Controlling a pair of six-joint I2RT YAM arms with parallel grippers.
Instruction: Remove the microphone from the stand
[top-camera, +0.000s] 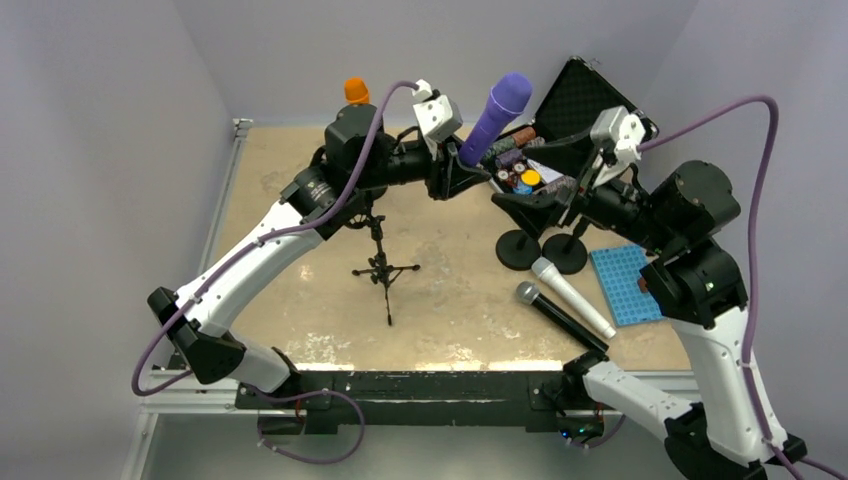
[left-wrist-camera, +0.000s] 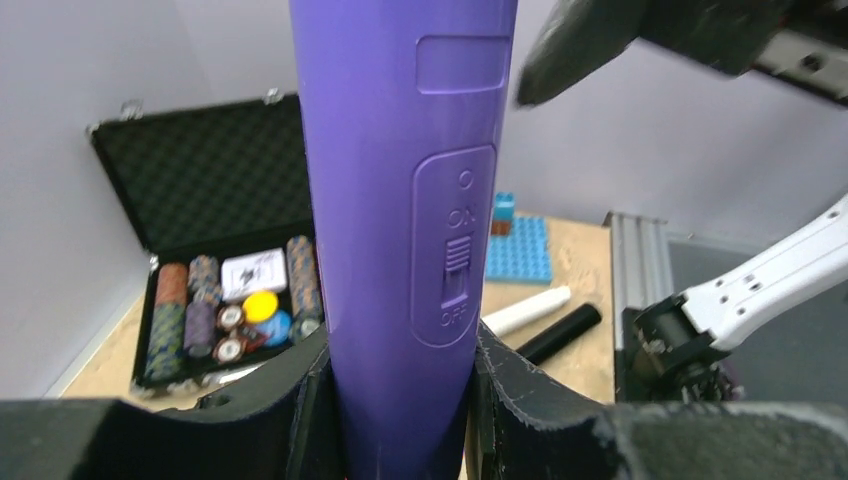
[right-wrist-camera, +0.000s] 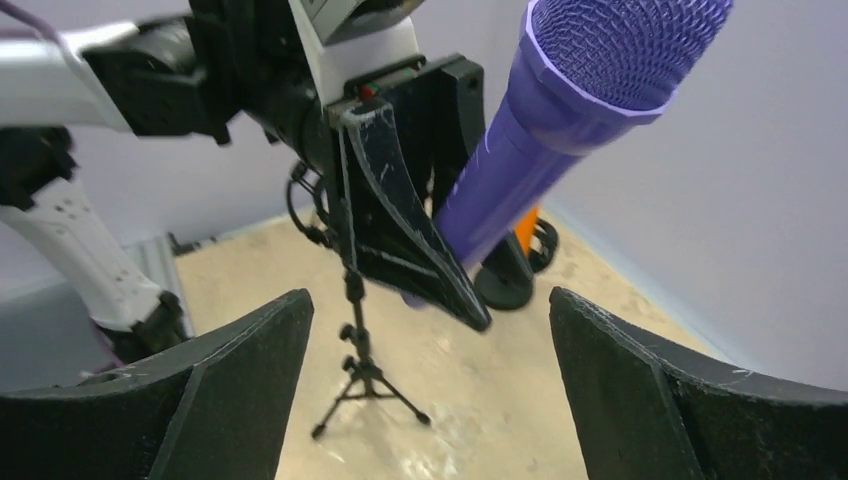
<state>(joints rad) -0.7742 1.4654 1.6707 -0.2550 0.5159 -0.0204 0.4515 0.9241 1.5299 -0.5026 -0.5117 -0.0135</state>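
Observation:
My left gripper (top-camera: 462, 168) is shut on the lower body of a purple microphone (top-camera: 497, 115) and holds it tilted, head up, high above the table. In the left wrist view the microphone (left-wrist-camera: 400, 200) fills the gap between the fingers (left-wrist-camera: 530, 390), its switch facing the camera. A black tripod stand (top-camera: 380, 262) stands on the table under the left arm, and its top is hidden by the arm. My right gripper (top-camera: 515, 200) is open and empty just right of the left gripper. In the right wrist view I see the microphone (right-wrist-camera: 560, 120) and the tripod stand (right-wrist-camera: 362, 350).
Two round-base stands (top-camera: 518, 248) stand below the right gripper. A white microphone (top-camera: 572, 297) and a black microphone (top-camera: 560, 318) lie at the front right, beside a blue studded plate (top-camera: 625, 285). An open case (top-camera: 580, 100) with poker chips is at the back. An orange microphone (top-camera: 356, 91) is behind the left arm.

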